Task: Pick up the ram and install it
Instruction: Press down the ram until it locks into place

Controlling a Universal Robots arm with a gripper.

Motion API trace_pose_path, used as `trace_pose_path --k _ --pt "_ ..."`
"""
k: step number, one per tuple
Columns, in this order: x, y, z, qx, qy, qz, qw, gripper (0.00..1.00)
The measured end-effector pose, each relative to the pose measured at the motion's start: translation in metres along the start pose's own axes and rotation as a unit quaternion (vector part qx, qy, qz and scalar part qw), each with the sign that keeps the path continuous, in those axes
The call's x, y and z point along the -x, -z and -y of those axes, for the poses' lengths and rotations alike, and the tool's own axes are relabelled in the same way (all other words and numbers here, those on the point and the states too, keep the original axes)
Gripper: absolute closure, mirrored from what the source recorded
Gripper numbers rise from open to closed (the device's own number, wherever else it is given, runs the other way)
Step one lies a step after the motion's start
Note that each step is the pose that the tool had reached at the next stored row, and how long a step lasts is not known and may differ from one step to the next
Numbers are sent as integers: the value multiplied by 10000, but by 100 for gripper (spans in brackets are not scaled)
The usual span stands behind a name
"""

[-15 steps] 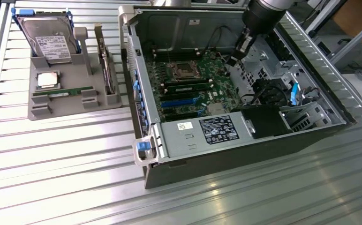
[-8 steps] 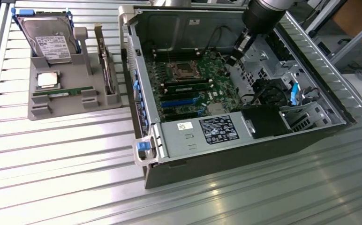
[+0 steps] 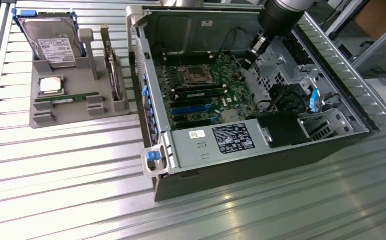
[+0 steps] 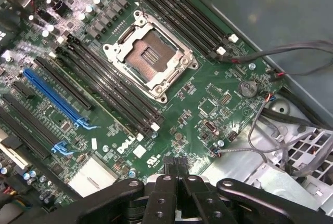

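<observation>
Above the green motherboard (image 3: 203, 92) of the one open grey computer case (image 3: 246, 150), the black gripper (image 4: 175, 162) hangs with its two fingers pressed together, empty. One thin green ram stick (image 3: 66, 98) lies in the grey holder tray (image 3: 56, 117) beside that case, near what looks like one square silver processor (image 3: 51, 85) and one grey hard drive (image 3: 56, 47).

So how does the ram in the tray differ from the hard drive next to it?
The ram is a thin green stick; the hard drive is a broad grey block. The ram lies low along the tray's near side; the hard drive sits at its far end. Both rest in the grey tray, away from the claw.
</observation>
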State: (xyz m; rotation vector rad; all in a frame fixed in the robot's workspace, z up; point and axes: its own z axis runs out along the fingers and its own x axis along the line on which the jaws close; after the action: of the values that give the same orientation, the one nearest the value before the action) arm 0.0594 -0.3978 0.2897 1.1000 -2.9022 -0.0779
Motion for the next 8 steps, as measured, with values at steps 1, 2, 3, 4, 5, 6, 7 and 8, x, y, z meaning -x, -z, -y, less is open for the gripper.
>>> trace_pose_path --k 1,2,3,4,5,6,7,8 --pt "0 0 0 1 -64 4 10000 90" --pt "0 -1 0 2 -144 9 9999 90" --pt "0 -2 0 4 -228 14 9997 90" --pt "0 -3 0 6 -336 20 9994 90" --pt "0 -4 0 7 -406 25 9992 90" --pt "0 -5 0 8 -499 30 9987 90" --pt "0 -6 0 9 -571 34 9984 90" --pt "0 -7 0 11 -644 39 9979 90"
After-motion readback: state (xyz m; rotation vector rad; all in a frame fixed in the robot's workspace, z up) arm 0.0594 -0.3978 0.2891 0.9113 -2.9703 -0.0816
